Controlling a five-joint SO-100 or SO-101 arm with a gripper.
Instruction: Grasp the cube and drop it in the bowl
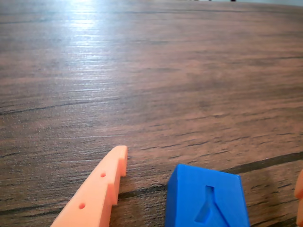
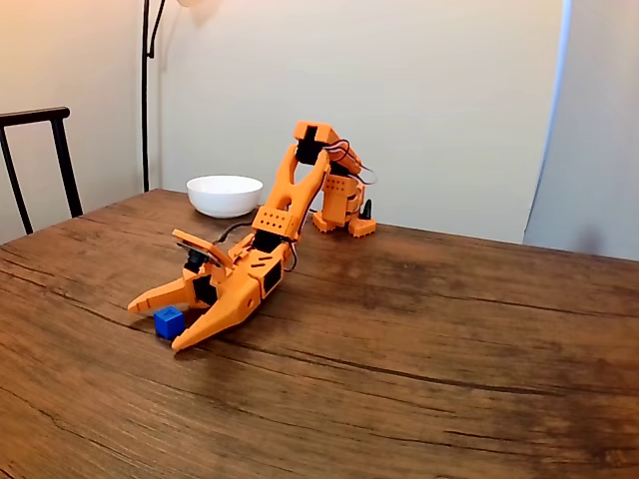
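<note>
Cube (image 2: 169, 321), bright blue, sits on the wooden worktop (image 2: 449, 339), inside the gap of the end effector (image 2: 156, 324). We see the fingers spread apart, one on each side of the cube, both tips low at the worktop surface. From the fixed view we can't tell whether either finger touches the cube.

In the wrist view the cube (image 1: 206, 197) is at the bottom edge, with a recessed mark on its top face. The orange finger (image 1: 97, 191) comes in from the lower left with a clear strip of wood between it and the cube, so no contact on that side. A sliver of the other finger (image 1: 299, 196) shows at the right edge, also apart from the cube.

The white bowl (image 2: 225, 195) stands at the far side of the worktop in the fixed view, left of the arm's base (image 2: 341, 212), well apart from the cube. A dark chair (image 2: 35, 160) stands at the left edge.
</note>
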